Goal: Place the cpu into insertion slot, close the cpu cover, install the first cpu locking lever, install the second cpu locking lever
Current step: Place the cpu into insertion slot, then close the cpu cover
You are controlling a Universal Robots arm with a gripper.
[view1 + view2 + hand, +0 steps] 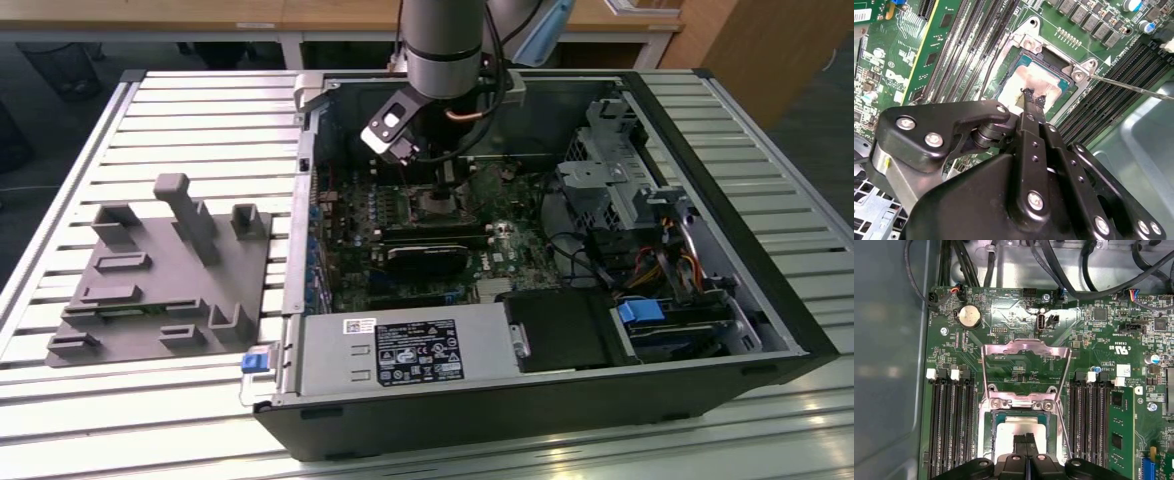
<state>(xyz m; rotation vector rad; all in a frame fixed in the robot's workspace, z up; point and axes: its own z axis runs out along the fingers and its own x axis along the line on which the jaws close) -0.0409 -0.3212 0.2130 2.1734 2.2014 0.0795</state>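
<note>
the clenched gripper point(1026, 438) rests on the cpu point(1008, 427), hiding part of it, cpu cover point(1026, 346) raised.

A table point(174, 100) of pale metal slats carried two things. A black computer case point(534, 425) lay on its side toward the exterior view's right, its open side facing up. Near it, toward the exterior view's left, a flat grey plastic tray point(160, 290) sat on the slats, with blocks and one taller post standing up from it. The two did not touch.
</note>
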